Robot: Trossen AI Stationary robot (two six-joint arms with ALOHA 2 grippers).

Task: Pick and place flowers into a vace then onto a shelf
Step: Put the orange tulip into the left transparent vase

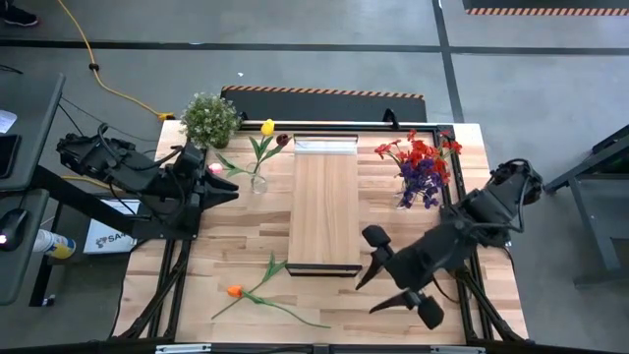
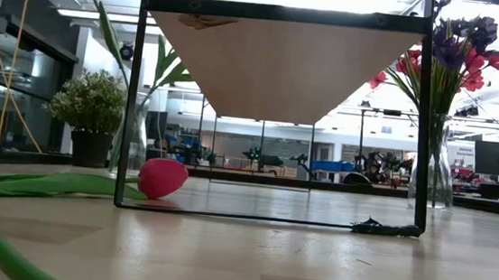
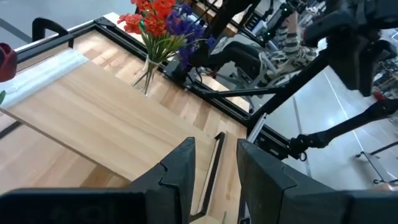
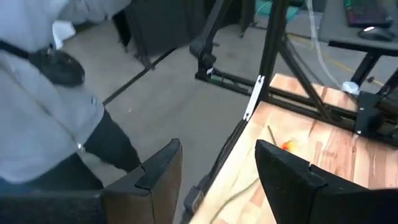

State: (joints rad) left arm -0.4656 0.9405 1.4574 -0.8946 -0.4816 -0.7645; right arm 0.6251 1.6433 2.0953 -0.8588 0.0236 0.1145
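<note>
High view, left to right: the left gripper (image 1: 218,183) hangs beside the small glass vase (image 1: 257,182) holding a yellow and a dark maroon flower (image 1: 267,128), just off the shelf's (image 1: 325,211) left edge. Its fingers (image 3: 180,168) stand slightly apart with nothing between them. A pink-headed flower (image 2: 163,177) lies on the counter (image 1: 226,246) near that vase, and an orange-headed stem (image 1: 234,291) lies toward the front left corner. Right of the shelf stands a second vase of red and purple flowers (image 1: 421,162). The right gripper (image 1: 398,280) hovers off the shelf's front right corner, fingers (image 4: 163,171) spread and empty.

My worry: the loose stems lie flat and thin, so a grasp could skid off them. The left arm is also close enough to the light glass vase to tip it over.
</note>
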